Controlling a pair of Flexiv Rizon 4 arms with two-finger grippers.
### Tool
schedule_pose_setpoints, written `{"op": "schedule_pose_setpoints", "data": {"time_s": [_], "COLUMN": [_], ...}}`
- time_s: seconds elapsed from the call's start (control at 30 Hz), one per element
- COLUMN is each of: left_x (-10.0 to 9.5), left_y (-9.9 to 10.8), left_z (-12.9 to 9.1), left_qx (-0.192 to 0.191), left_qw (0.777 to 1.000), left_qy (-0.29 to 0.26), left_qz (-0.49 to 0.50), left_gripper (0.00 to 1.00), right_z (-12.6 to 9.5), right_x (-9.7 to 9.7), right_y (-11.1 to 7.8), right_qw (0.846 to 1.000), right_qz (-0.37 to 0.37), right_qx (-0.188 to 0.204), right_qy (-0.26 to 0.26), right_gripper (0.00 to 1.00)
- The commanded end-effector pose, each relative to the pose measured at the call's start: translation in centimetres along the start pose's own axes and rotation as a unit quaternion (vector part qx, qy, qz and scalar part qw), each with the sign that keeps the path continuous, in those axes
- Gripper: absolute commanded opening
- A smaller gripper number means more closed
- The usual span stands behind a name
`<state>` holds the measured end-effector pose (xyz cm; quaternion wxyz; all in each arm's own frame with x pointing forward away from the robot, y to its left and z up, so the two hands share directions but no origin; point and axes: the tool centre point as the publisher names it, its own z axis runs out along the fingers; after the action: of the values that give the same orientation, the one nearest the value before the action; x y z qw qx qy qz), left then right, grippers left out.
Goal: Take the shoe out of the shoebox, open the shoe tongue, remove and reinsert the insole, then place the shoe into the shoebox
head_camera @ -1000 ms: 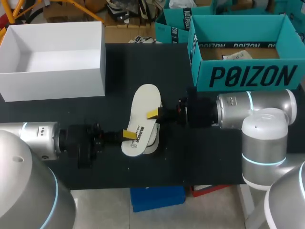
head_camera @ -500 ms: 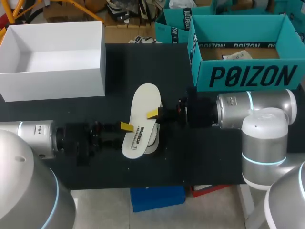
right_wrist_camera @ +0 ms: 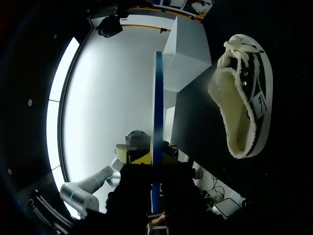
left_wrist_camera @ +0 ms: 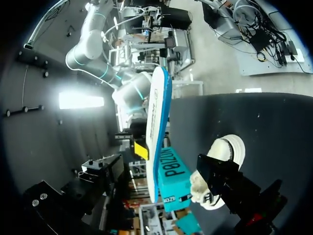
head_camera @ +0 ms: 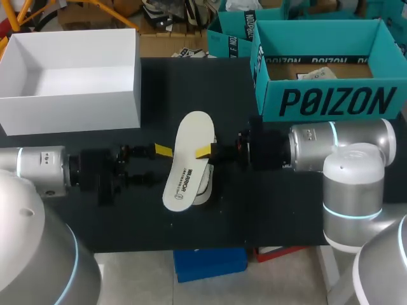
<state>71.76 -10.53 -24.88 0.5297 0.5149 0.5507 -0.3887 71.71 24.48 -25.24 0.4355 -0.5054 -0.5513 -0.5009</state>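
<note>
Edge-on insole (left_wrist_camera: 157,122), shoe (left_wrist_camera: 228,145) beside it

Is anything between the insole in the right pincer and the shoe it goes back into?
Nothing visible. The insole hangs above the shoe; the left pincer stands open beside it.

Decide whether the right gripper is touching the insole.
Touching: the right wrist view shows the insole edge-on, pinched between the right gripper's fingers.

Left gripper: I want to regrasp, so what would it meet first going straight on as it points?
Probably the insole, held in the right gripper; nothing shows before it, though depth is unclear.
</note>
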Motion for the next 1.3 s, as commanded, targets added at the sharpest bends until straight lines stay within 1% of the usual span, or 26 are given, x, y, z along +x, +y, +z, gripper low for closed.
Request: {"op": "schedule_pose_setpoints", "data": {"time_s": [0.03, 0.17, 0.33, 0.37, 0.4, 0.47, 0.5, 0.53, 0.57, 0.63, 0.7, 0.8, 0.9, 1.0, 1.1, 1.13, 1.2, 1.3], "left_x": [0.4, 0.3, 0.4, 0.5, 0.5, 0.5, 0.5, 0.5, 0.4, 0.4, 0.3, 0.1, 0.1, 0.0, 0.2, 0.2, 0.2, 0.1], "left_y": [2.4, 3.7, 4.4, 4.5, 4.6, 4.6, 4.7, 4.8, 4.8, 4.8, 4.7, 4.5, 4.1, 3.6, 3.3, 3.3, 3.0, 2.9], "left_z": [1.8, 2.9, 4.1, 4.4, 4.6, 5.0, 5.2, 5.4, 5.6, 5.9, 6.0, 6.0, 5.5, 4.9, 4.6, 4.5, 4.4, 4.4], "left_qx": [0.017, 0.021, 0.025, 0.026, 0.027, 0.032, 0.033, 0.035, 0.036, 0.038, 0.04, 0.042, 0.04, 0.037, 0.036, 0.036, 0.036, 0.037], "left_qw": [1.0, 1.0, 1.0, 1.0, 1.0, 0.999, 0.999, 0.999, 0.999, 0.999, 0.999, 0.999, 0.999, 0.999, 0.999, 0.999, 0.999, 0.999], "left_qy": [-0.004, -0.003, -0.006, -0.007, -0.009, -0.009, -0.01, -0.011, -0.011, -0.012, -0.012, -0.012, -0.013, -0.014, -0.017, -0.019, -0.02, -0.023], "left_qz": [0.002, 0.007, 0.007, 0.007, 0.006, 0.007, 0.007, 0.007, 0.007, 0.007, 0.007, 0.009, 0.009, 0.009, 0.009, 0.007, 0.007, 0.007], "left_gripper": [1.0, 1.0, 1.0, 0.96, 0.9, 0.81, 0.75, 0.63, 0.57, 0.55, 0.46, 0.47, 0.45, 0.45, 0.4, 0.34, 0.3, 0.27], "right_z": [0.2, 0.2, 0.2, 0.2, 0.2, 0.2, 0.2, 0.2, 0.2, 0.2, 0.2, 0.2, 0.2, 0.2, 0.2, 0.2, 0.2, 0.2], "right_x": [0.0, 0.0, 0.0, 0.0, 0.0, 0.0, 0.0, 0.0, 0.0, 0.0, 0.0, 0.0, 0.0, 0.0, 0.0, 0.0, 0.0, 0.0], "right_y": [0.0, 0.0, 0.0, 0.0, 0.0, 0.0, 0.0, 0.0, 0.0, 0.0, 0.0, 0.0, 0.0, 0.0, 0.0, 0.0, 0.0, 0.0], "right_qw": [1.0, 1.0, 1.0, 1.0, 1.0, 1.0, 1.0, 1.0, 1.0, 1.0, 1.0, 1.0, 1.0, 1.0, 1.0, 1.0, 1.0, 1.0], "right_qz": [0.0, 0.0, 0.0, 0.0, 0.0, 0.0, 0.0, 0.0, 0.0, 0.0, 0.0, 0.0, 0.0, 0.0, 0.0, 0.0, 0.0, 0.0], "right_qx": [-0.002, -0.002, -0.002, -0.002, -0.002, -0.002, -0.002, -0.002, -0.002, -0.002, -0.002, -0.002, -0.002, -0.002, -0.002, -0.002, -0.002, -0.002], "right_qy": [0.0, 0.0, 0.0, 0.0, 0.0, 0.0, 0.0, 0.0, 0.0, 0.0, 0.0, 0.0, 0.0, 0.0, 0.0, 0.0, 0.0, 0.0], "right_gripper": [0.0, 0.0, 0.0, 0.0, 0.0, 0.0, 0.0, 0.0, 0.0, 0.0, 0.0, 0.0, 0.0, 0.0, 0.0, 0.0, 0.0, 0.0]}}
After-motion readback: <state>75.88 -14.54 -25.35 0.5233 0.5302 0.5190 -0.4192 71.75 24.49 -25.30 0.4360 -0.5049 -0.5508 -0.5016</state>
